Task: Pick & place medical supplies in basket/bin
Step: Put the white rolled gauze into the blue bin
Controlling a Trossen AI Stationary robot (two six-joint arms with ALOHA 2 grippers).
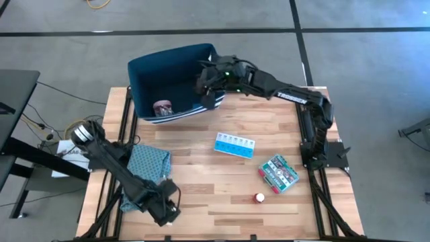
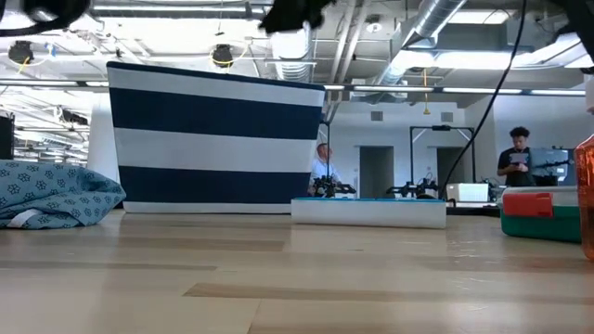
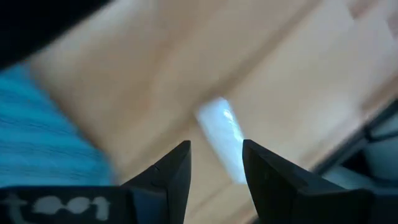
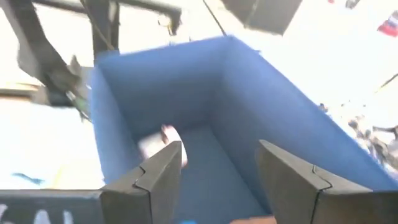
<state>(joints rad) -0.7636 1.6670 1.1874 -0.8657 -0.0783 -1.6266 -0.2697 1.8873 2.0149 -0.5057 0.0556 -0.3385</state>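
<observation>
The navy bin (image 1: 171, 77) stands at the table's far side, its striped wall (image 2: 213, 139) facing the low view. My right gripper (image 1: 207, 82) hovers open over the bin's right rim, looking into it (image 4: 214, 162). A pink roll (image 1: 162, 107) lies on the bin's floor, blurred in the right wrist view (image 4: 163, 135). The light blue pill organiser (image 1: 234, 145), the teal-red-white box (image 1: 279, 172) and the white-capped orange bottle lie on the table. My left gripper (image 1: 168, 207) is open, low at the near left, with a pale blurred strip (image 3: 221, 137) on the wood ahead of its fingers.
A teal patterned cloth (image 1: 148, 165) lies crumpled beside my left arm and shows in the low view (image 2: 51, 190). The organiser (image 2: 369, 211) and the box (image 2: 538, 211) sit right of the bin. Bare wood lies between the cloth and the organiser. People stand in the room beyond.
</observation>
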